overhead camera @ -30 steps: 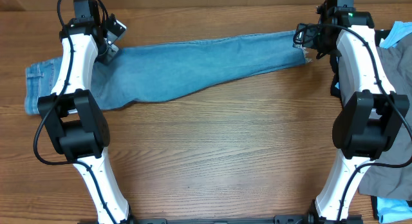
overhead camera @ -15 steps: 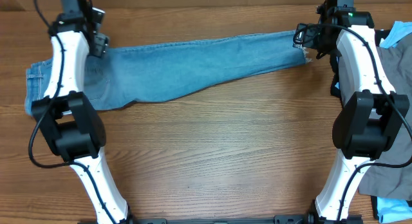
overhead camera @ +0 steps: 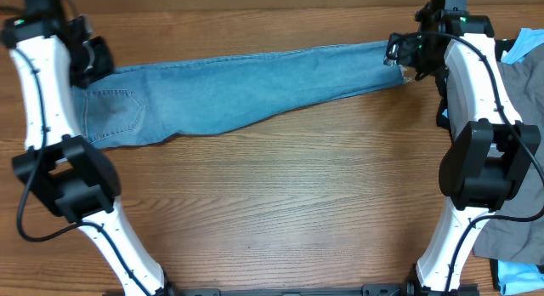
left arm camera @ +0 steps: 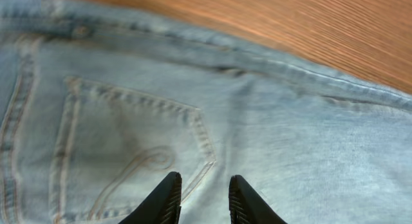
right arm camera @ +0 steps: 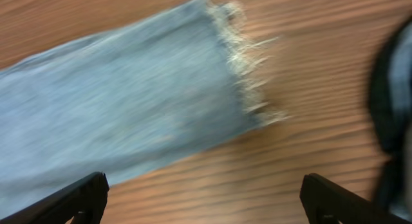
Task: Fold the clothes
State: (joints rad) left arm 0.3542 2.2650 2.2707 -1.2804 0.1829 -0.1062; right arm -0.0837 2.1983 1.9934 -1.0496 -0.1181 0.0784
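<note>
The jeans (overhead camera: 238, 88) lie flat along the far side of the table (overhead camera: 280, 202). They run from the waist end at about ten o'clock to the frayed hem (overhead camera: 399, 62) at about two o'clock. One stitched back pocket (overhead camera: 115, 113) faces up near the waist end.

The left gripper (overhead camera: 89, 58) sits at ten o'clock over the upper edge of the seat. In its wrist view the left gripper (left arm camera: 203, 192) has its two dark fingers (left arm camera: 168, 195) only narrowly parted. Bare denim shows in the slit between them and no fold is caught there. They point at the cloth just to the three o'clock side of the pocket (left arm camera: 129, 153). The tips do not touch the fabric but hang well above it.

The right gripper (overhead camera: 406, 54) is at two o'clock, by the hem. From its wrist camera the right gripper (right arm camera: 203, 185) is spread very wide, one finger (right arm camera: 84, 195) low at seven o'clock and the other at five o'clock. It holds nothing. The leg end and its loose threads (right arm camera: 248, 76) lie above the gap, and wood shows between the tips.

A dark garment (right arm camera: 393, 108) crowds in at three o'clock of that view. On the table, a pale-blue piece (overhead camera: 527, 45) lies at the two o'clock edge. Grey trousers (overhead camera: 510, 236) lie down at four o'clock.
</note>
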